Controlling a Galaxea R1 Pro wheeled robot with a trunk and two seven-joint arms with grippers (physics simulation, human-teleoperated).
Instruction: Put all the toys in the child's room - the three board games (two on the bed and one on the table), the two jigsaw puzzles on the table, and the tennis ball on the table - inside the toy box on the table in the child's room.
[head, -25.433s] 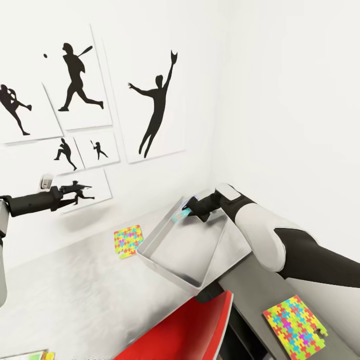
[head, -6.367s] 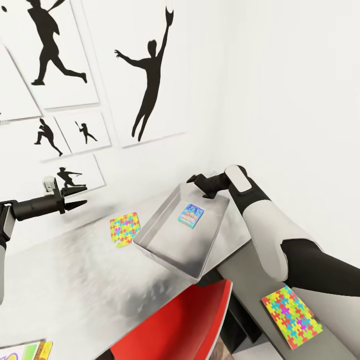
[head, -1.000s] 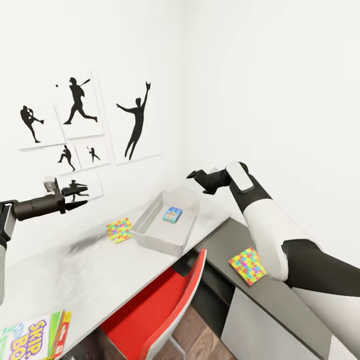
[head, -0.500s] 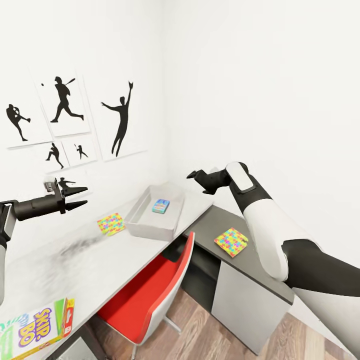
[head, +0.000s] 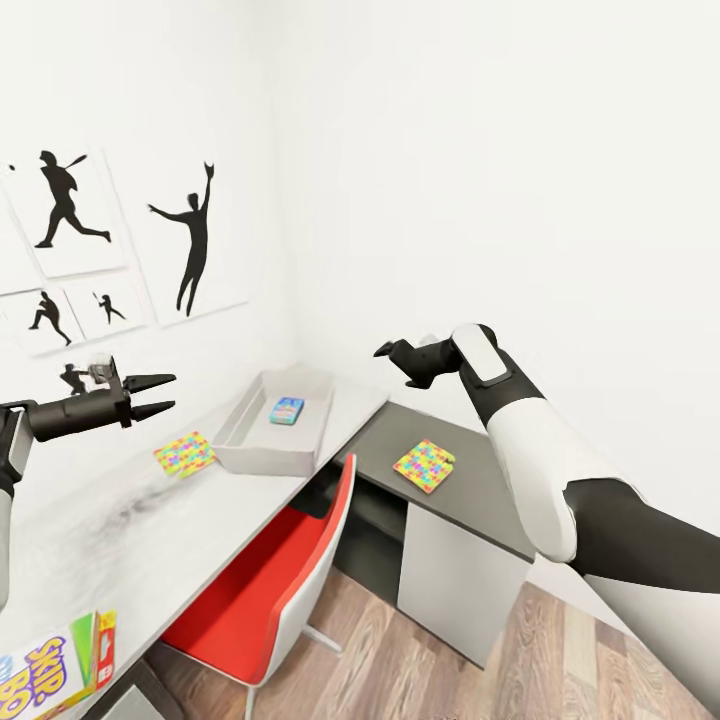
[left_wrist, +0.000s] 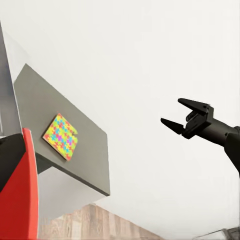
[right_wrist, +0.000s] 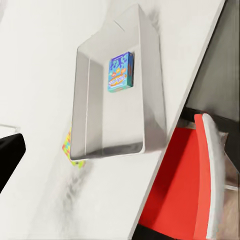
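Nearest in the head view, a lettered board game (head: 50, 680) lies at the near end of the table (head: 150, 530), and above the pale top the left gripper (head: 150, 394) hangs empty with jaws spread. Further along, one jigsaw puzzle (head: 185, 453) lies just beside the toy box (head: 262, 455), which holds a blue board game (head: 287, 410), while the second puzzle (head: 425, 465) lies on the dark section's top. The right gripper (head: 396, 361) hangs empty and parted near the far corner, probably pulled clear before another pickup; the right wrist view shows the box floor (right_wrist: 107, 120) otherwise bare.
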